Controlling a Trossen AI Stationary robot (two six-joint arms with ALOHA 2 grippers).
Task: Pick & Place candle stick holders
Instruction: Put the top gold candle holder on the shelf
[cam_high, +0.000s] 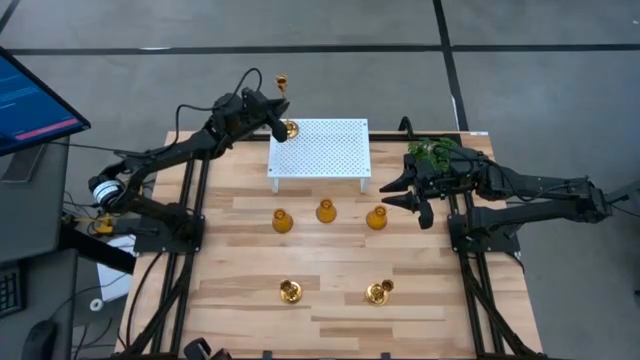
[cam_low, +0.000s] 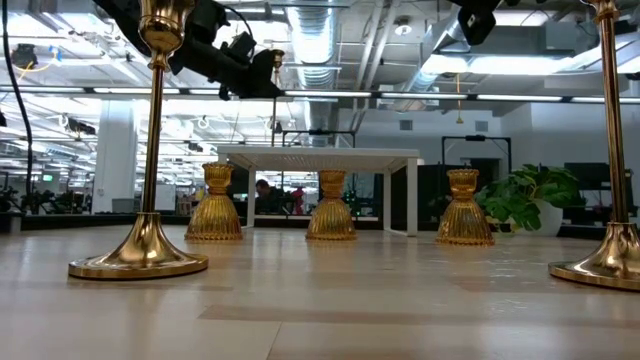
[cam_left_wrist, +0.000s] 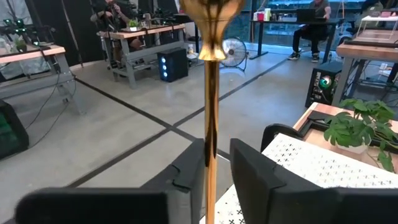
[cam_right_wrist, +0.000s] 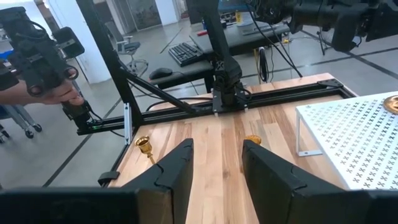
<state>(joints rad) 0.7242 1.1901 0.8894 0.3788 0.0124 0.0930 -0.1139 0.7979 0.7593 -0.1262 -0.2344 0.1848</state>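
Note:
A brass candlestick (cam_high: 286, 118) stands upright with its round base on the far left corner of the white perforated stand (cam_high: 325, 150). My left gripper (cam_left_wrist: 217, 180) is open around its thin stem (cam_left_wrist: 211, 124), level from the left. Three amber bulb holders (cam_high: 282, 220) (cam_high: 326, 211) (cam_high: 377, 217) stand in a row in front of the stand. Two more brass candlesticks (cam_high: 290, 291) (cam_high: 378, 292) stand near the front. My right gripper (cam_high: 400, 192) is open and empty at the right, just right of the third amber holder. My left gripper has one finger (cam_left_wrist: 186, 177) right beside the candlestick's stem (cam_left_wrist: 211, 162), about mid-height; I cannot tell whether it touches. The other finger (cam_left_wrist: 258, 177) stands apart from the stem. The fingers come level from the table's left, and the candlestick stands upright on the stand.
A green leafy plant (cam_high: 440, 155) sits at the far right, behind my right gripper. The stand's top has free room right of the candlestick. In the low view the two near candlesticks (cam_low: 150, 130) (cam_low: 610, 150) rise tall at either side.

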